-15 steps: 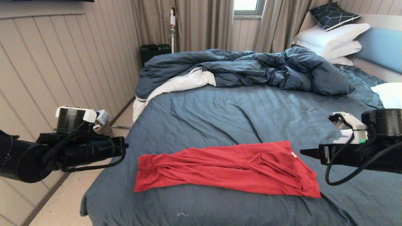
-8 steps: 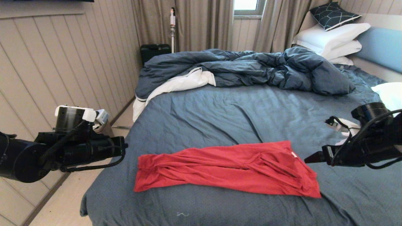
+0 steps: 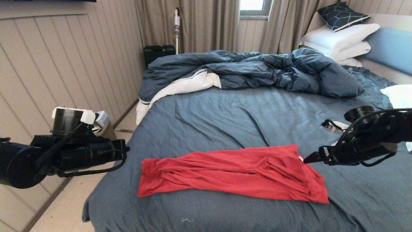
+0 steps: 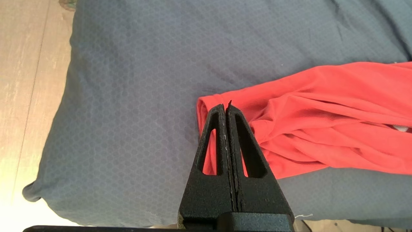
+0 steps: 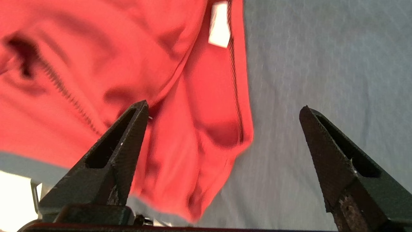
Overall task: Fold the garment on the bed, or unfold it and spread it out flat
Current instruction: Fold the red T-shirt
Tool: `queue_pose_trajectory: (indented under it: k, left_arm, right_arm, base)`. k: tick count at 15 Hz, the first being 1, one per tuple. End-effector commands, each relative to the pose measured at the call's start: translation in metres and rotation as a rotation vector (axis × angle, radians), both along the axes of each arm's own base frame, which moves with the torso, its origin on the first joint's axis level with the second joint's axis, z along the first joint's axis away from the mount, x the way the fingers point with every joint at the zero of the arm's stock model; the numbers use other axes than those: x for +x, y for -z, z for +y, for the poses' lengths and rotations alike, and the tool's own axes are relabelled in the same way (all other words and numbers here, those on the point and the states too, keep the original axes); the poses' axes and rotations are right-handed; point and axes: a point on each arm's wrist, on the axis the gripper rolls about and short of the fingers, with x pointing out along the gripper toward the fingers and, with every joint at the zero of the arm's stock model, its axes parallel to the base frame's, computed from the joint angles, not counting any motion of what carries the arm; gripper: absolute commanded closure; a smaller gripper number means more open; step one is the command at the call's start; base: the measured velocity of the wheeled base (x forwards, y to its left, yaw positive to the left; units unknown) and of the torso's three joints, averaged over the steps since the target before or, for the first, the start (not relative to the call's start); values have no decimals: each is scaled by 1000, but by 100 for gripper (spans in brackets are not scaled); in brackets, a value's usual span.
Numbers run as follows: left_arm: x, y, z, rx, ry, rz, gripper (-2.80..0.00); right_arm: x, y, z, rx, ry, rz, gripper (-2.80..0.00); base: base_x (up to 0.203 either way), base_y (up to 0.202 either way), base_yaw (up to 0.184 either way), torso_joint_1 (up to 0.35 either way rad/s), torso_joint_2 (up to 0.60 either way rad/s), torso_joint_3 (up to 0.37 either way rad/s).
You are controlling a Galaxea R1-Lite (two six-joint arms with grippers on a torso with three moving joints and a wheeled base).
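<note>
Crumpled red cotton T-shirt lies in a long band on the slate-blue sheeted bed, long axis running nine to three o'clock, white neck tag at its three o'clock end. Right gripper points steeply down beside that tag, jaws spread wide, holding nothing. Left gripper hovers at nine o'clock, jaws clenched, empty.

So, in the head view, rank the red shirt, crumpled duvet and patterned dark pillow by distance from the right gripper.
From the right gripper:
1. Red shirt, its collar end right at the fingertips.
2. Crumpled duvet, across the bed's far side.
3. Patterned dark pillow, topping the white stack.
</note>
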Motion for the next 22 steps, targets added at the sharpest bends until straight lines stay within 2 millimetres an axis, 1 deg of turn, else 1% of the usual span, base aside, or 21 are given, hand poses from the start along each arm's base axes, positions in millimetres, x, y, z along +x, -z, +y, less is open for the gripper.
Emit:
queue_pose_trajectory:
  k: [1, 3, 5, 6, 8, 9, 11, 14, 15, 18, 19, 22]
  left_arm:
    - [0, 1, 0, -1, 0, 3, 0]
    - [2, 4, 0, 1, 0, 10, 0]
    - [2, 5, -1, 3, 1, 13, 0]
    - [2, 6, 0, 5, 2, 17, 0]
    - [3, 7, -1, 6, 2, 22, 0]
    - [3, 8, -1, 7, 2, 24, 0]
    - [4, 9, -1, 7, 3, 29, 0]
    - [4, 12, -1, 8, 4, 38, 0]
    - [4, 12, -1, 8, 5, 38, 0]
    - [4, 12, -1, 6, 5, 42, 0]
    - [4, 12, -1, 6, 7, 41, 0]
    - [4, 12, -2, 5, 7, 42, 0]
  right_arm:
    - [15, 25, 4, 15, -21, 60, -280]
    - [26, 40, 18, 21, -61, 90, -280]
    - [36, 51, 29, 26, -90, 108, -280]
    - [40, 56, 36, 27, -105, 117, -280]
    - [47, 63, 43, 27, -116, 128, -280]
    - [48, 67, 43, 21, -112, 137, 0]
    - [50, 69, 43, 16, -108, 141, 0]
    - [48, 61, 37, 12, -93, 118, 0]
    - [47, 56, 31, 10, -76, 106, 0]
    - [40, 44, 1, 4, -5, 79, 0]
    - [38, 42, -6, 2, 10, 74, 0]
    - [31, 42, -38, -10, 70, 67, 0]
  base:
    - [0, 0, 0, 0, 0, 0]
    - [0, 0, 0, 0, 0, 0]
    - [0, 0, 0, 0, 0, 0]
    - [0, 0, 0, 0, 0, 0]
    - [0, 0, 0, 0, 0, 0]
    - [0, 0, 0, 0, 0, 0]
    - [0, 0, 0, 0, 0, 0]
    - [0, 0, 0, 0, 0, 0]
    - [0, 0, 0, 0, 0, 0]
    - [0, 0, 0, 0, 0, 0]
    - [0, 0, 0, 0, 0, 0]
    - [0, 0, 0, 0, 0, 0]
